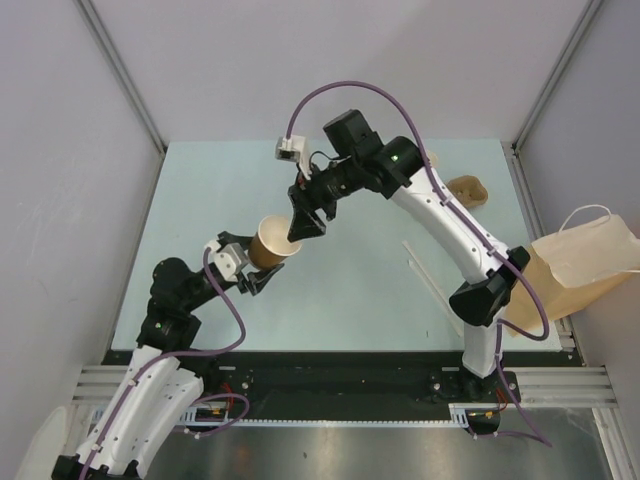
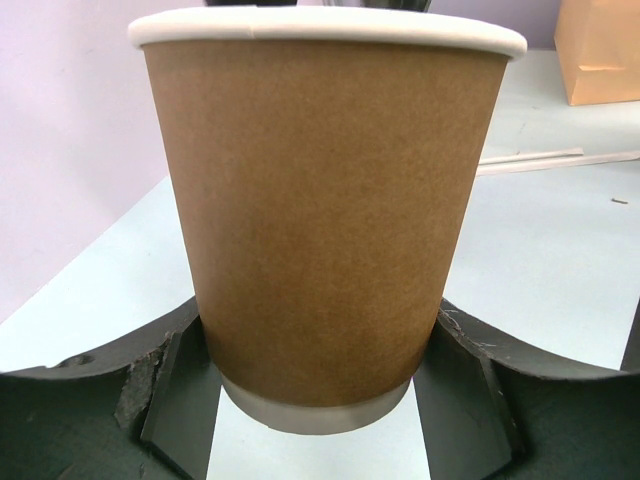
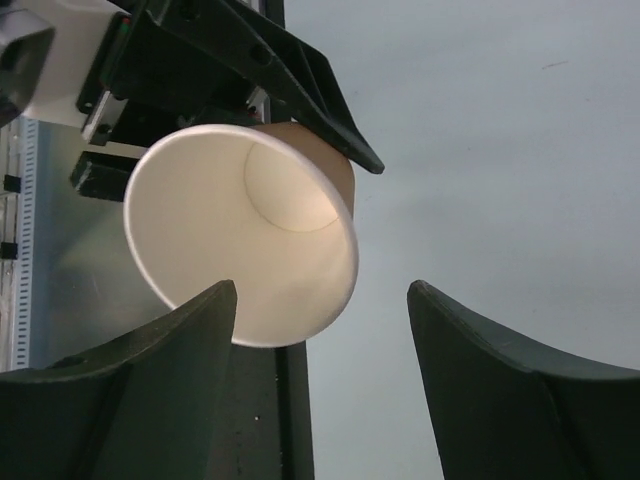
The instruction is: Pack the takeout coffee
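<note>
A kraft-brown paper cup (image 1: 272, 243) with a white rim and no lid is held off the table, tilted, left of centre. My left gripper (image 1: 256, 272) is shut on its lower wall. In the left wrist view the cup (image 2: 320, 210) fills the frame, with a finger on each side of its base. My right gripper (image 1: 303, 222) hovers just above the cup's open mouth, jaws open and empty. In the right wrist view the cup's white inside (image 3: 240, 250) shows above the left finger. No black lid is in view.
A tall brown paper bag (image 1: 580, 262) lies at the table's right edge; it also shows in the left wrist view (image 2: 600, 50). A brown cardboard piece (image 1: 467, 190) lies far right, partly behind the right arm. Thin white strips (image 1: 425, 268) lie right of centre.
</note>
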